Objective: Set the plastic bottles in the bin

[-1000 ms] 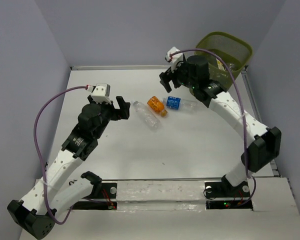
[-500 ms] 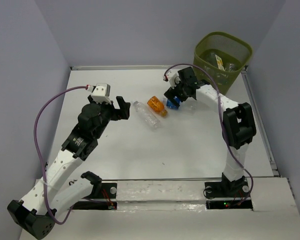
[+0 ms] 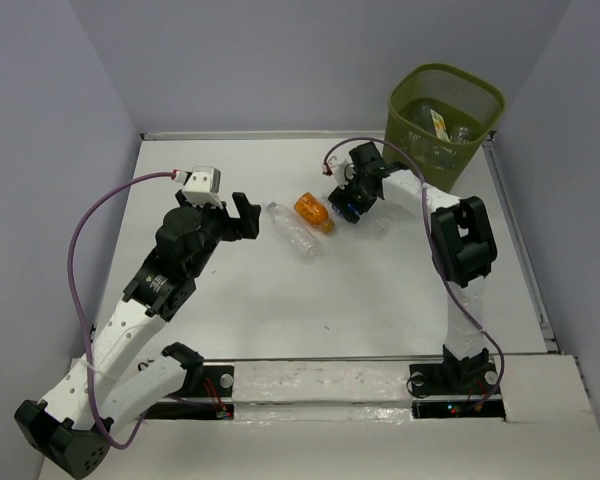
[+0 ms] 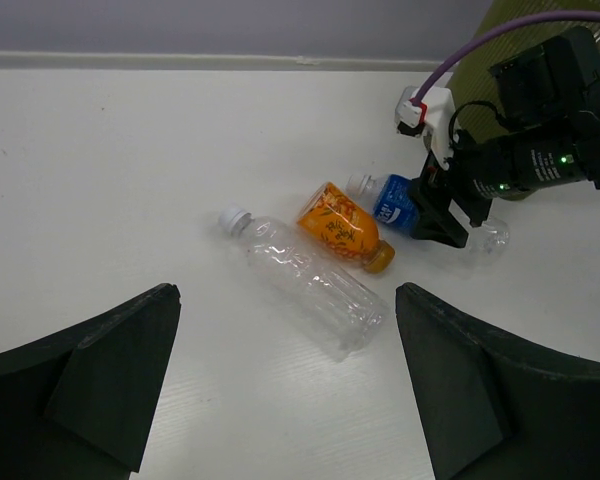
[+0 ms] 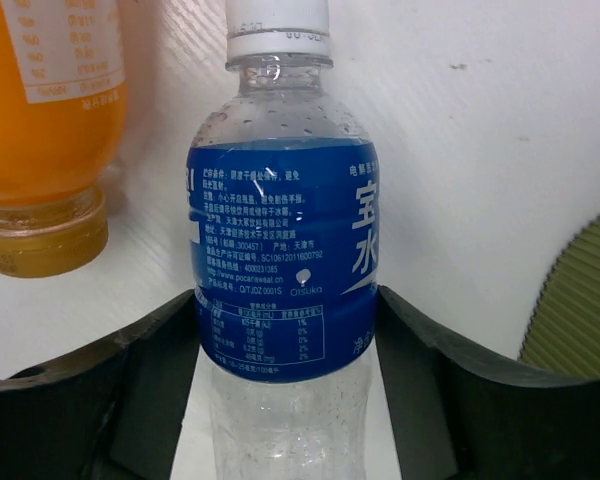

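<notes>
Right fingers (image 5: pixel 80 400) flanking blue-label bottle (image 5: pixel 280 250), orange bottle (image 5: pixel 50 120) just beside

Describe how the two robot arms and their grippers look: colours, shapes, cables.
The left arm and right arm have white shells and black joints. The left gripper and the right gripper are black, with broad wedge-shaped fingers. A purple cable loops from the white camera block on the left wrist; another leaves the right wrist. Green lights glow on the right arm.

The blue-labelled bottle (image 5: pixel 280 260) is showing large white Chinese characters 宝 and 水 and a small "Otsuka"; its fine print is mostly legible.
</notes>
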Robot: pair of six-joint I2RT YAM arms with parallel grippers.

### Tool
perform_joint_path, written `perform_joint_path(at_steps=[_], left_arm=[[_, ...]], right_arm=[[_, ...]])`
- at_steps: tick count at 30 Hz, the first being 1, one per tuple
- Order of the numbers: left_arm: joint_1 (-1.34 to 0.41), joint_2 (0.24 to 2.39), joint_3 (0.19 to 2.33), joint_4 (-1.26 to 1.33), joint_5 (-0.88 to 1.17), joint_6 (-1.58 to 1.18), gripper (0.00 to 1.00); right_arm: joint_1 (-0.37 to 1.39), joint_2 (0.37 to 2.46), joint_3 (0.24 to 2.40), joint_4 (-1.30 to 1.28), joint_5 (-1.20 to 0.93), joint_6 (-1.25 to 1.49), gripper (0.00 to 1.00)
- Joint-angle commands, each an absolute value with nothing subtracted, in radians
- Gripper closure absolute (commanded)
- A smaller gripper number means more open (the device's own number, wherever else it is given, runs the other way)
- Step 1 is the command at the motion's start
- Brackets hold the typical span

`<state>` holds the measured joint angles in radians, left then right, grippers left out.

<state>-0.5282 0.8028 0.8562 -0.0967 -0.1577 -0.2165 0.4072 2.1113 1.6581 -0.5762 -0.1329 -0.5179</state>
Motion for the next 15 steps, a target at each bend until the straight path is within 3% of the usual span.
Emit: perform_joint_path(at_steps=[1,5,10,15], left_arm=[[-0.525,0.792,0.867,-0.063,-0.141,-0.199,0.01],[-0.525,0.793,0.867,-0.064,-0.137,-0.199,0.01],[-0.526,0.793,0.865,-0.063,-0.138,-0.199,0.01],[-0.523,0.799,0.867,-0.063,-0.135,-0.201,0.01]], right_arm=[[0.422,1.945,1.629,-0.543,-0.071,-0.502,0.33],[0.445,1.797,1.582,-0.502,-0.060,-0.468,0.42],[0.445,1.621,1.571,-0.398,-0.120,-0.408,0.43],[0.445,1.454,1.563,-0.061,-0.016,-0.342,0.43]])
